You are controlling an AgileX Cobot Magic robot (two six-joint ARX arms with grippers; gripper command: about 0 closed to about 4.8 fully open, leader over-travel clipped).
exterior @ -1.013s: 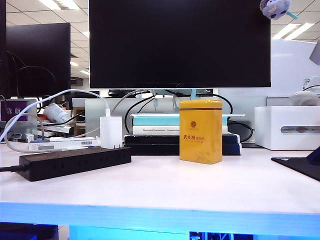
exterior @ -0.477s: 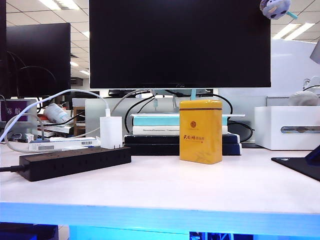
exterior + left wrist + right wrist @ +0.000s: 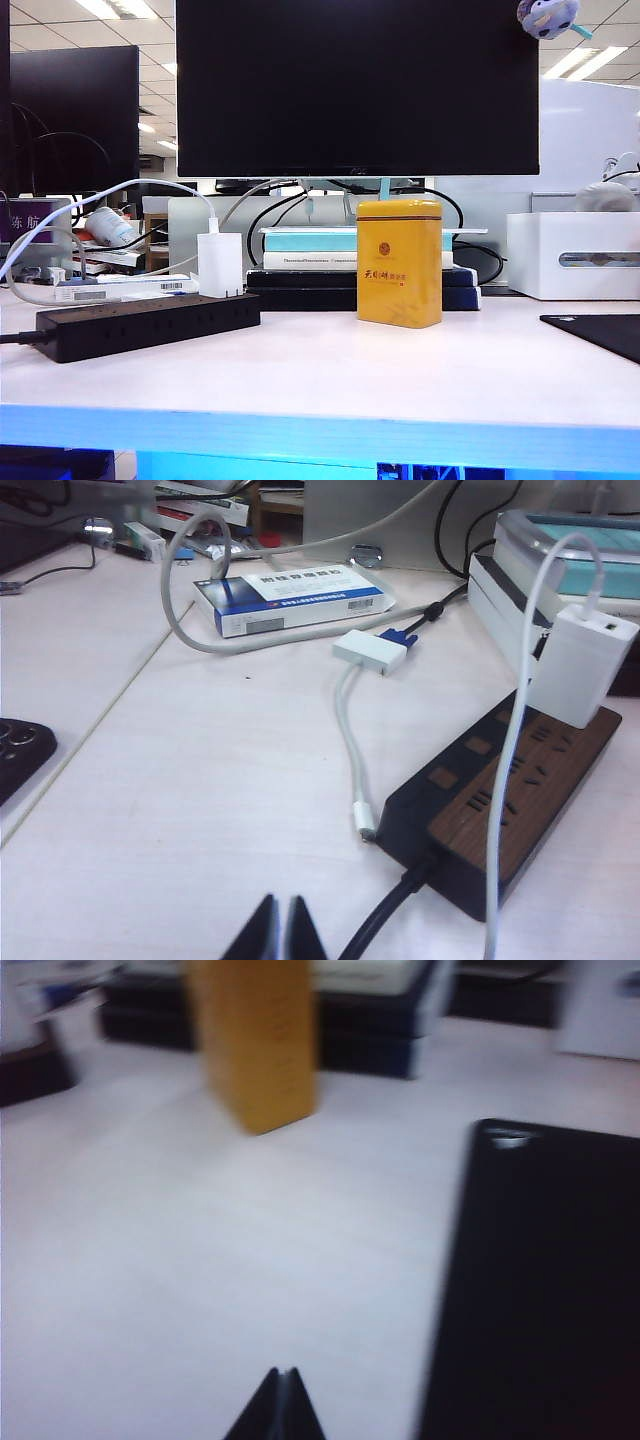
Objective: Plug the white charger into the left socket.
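The white charger (image 3: 220, 265) stands upright on the right end of the black power strip (image 3: 150, 322), its prongs hidden and its thin white cable arching up to the left. In the left wrist view the charger (image 3: 585, 665) sits at the far end of the strip (image 3: 500, 800). The left socket (image 3: 450, 780), by the cord end, is bare. My left gripper (image 3: 281, 920) is shut and empty over the table, short of the cord end. My right gripper (image 3: 281, 1375) is shut and empty, far from the strip. Neither gripper shows in the exterior view.
A yellow tin (image 3: 400, 262) stands mid-table before stacked books (image 3: 310, 265). At the right are a black mat (image 3: 600, 335) and a white box (image 3: 572, 255). A white adapter (image 3: 370, 650) with its cable and a blue-white carton (image 3: 290, 595) lie beside the strip.
The dark tip of the right arm at the exterior view's right edge has drawn out of sight. Charger, strip and tin have not moved.
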